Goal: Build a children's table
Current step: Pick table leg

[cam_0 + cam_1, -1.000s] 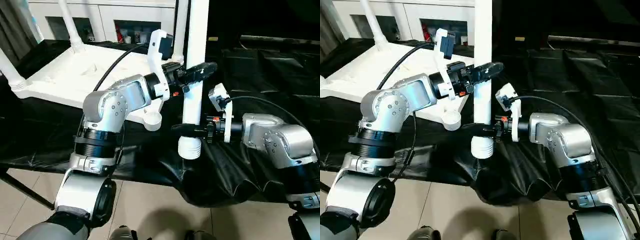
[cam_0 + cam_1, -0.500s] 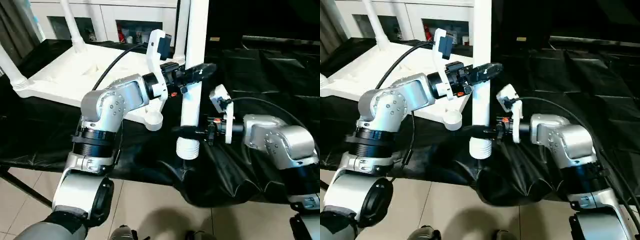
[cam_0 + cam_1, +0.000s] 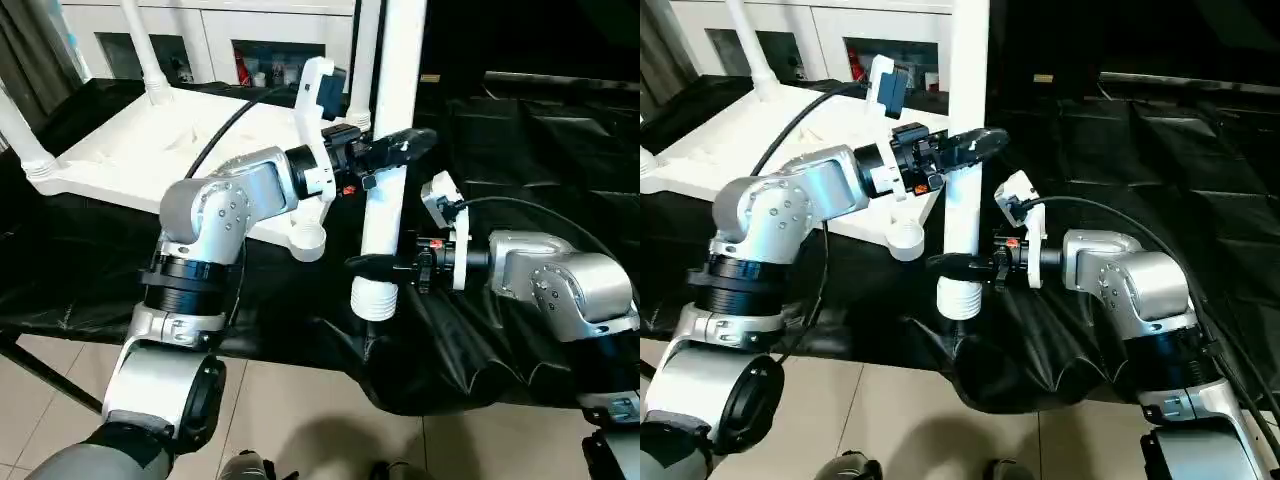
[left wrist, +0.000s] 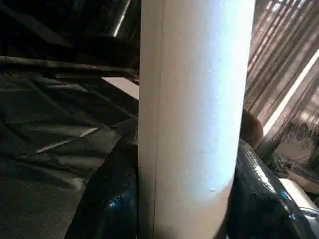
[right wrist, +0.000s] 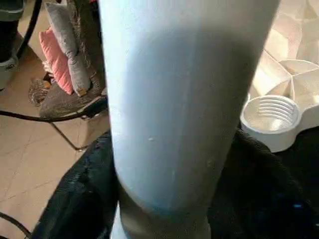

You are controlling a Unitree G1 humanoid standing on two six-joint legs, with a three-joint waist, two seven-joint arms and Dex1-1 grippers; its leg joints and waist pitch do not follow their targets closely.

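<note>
We hold one long white table leg (image 3: pixel 385 200) straight up over the near edge of the black worktop (image 3: pixel 530 130). Our left claw (image 3: pixel 400 148) grips it high and our right claw (image 3: pixel 375 264) grips it just above its ridged end. The upside-down white table top (image 3: pixel 150 150) lies far left, its empty round socket (image 3: pixel 308 240) just beside the leg.

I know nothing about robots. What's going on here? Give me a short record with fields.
Held part: white table leg, upright, threaded end down
Left gripper: closed around the leg, higher up
Right gripper: around the leg just above its threaded end
Tabletop: upside down on black sheet; three legs fitted
Empty socket: near corner, beside the held leg
</note>
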